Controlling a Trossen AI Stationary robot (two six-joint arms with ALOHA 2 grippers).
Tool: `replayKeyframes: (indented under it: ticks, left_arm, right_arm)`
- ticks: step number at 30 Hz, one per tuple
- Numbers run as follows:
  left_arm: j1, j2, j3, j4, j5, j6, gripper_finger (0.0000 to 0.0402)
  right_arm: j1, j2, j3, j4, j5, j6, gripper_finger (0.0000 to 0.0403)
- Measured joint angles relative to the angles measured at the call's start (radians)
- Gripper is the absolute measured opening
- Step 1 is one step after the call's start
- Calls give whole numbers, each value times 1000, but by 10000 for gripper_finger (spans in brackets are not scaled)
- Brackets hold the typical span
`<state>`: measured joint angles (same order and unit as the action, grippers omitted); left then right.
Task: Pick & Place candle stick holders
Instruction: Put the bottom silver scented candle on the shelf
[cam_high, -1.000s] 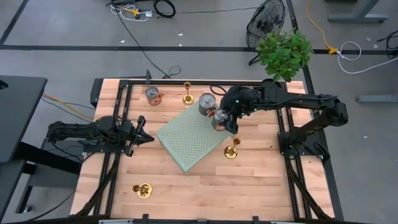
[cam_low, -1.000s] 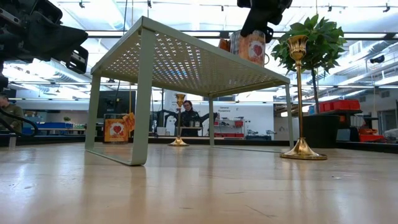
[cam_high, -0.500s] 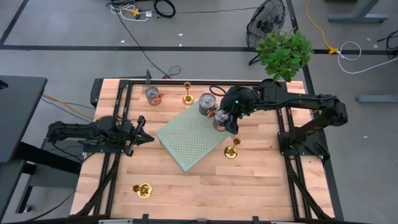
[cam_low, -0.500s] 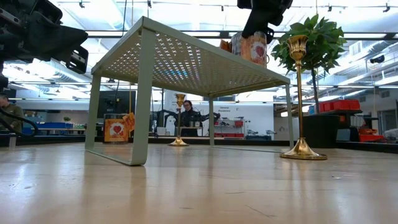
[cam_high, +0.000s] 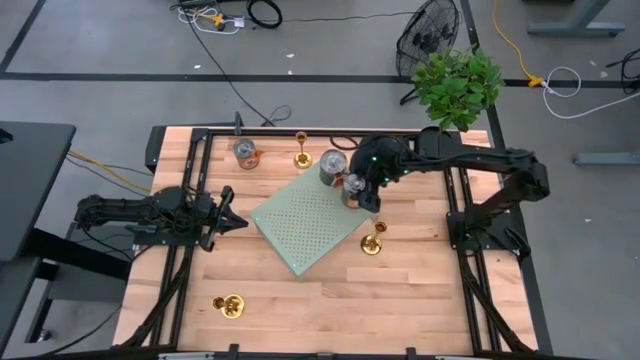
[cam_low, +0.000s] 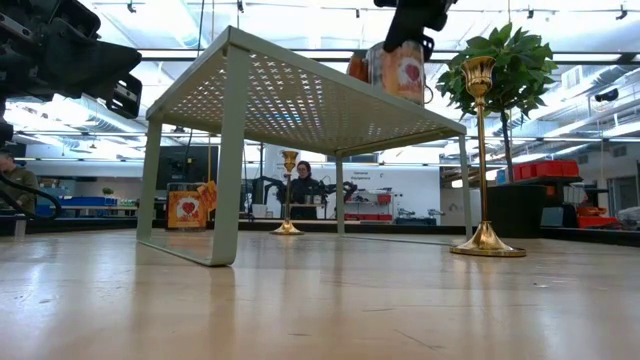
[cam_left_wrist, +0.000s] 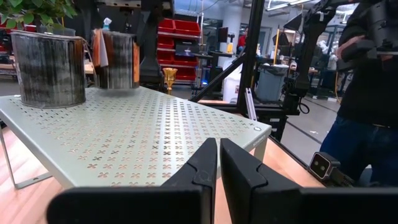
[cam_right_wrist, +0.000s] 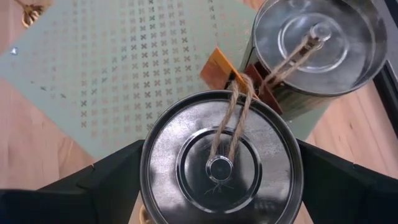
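Three gold candle stick holders show. One stands at the far edge (cam_high: 301, 150), one stands right of the shelf (cam_high: 373, 243) (cam_low: 481, 150), and one stands near the front left (cam_high: 231, 305). My right gripper (cam_high: 362, 190) (cam_right_wrist: 222, 168) is over the far right corner of the green perforated shelf (cam_high: 305, 222), closed on a silver tin can (cam_right_wrist: 221, 165) with a twine loop. My left gripper (cam_high: 240, 222) (cam_left_wrist: 218, 162) is shut and held level at the shelf's left side, touching nothing. My right gripper has the tin can between its two fingers, one on each opposite side of the can's round wall (cam_right_wrist: 144, 168) near the lid. The fingers come slanting down from the table's right. The can stays upright; whether its bottom rests on the shelf, I cannot tell.
A second tin can (cam_high: 331, 165) (cam_right_wrist: 317, 43) stands on the shelf right beside the held one. A third can (cam_high: 247, 153) stands on the table at the far left. A potted plant (cam_high: 458, 85) is at the far right corner. Bare wood lies along the near edge.
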<state>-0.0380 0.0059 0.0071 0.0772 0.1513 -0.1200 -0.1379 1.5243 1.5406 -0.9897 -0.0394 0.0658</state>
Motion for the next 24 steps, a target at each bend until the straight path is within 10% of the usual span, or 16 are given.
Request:
replayKeyframes:
  ticks: [24]
  left_arm:
    - [0,0,0,0,0,0,25]
  right_arm:
    - [0,36,1,2,57,-4,366]
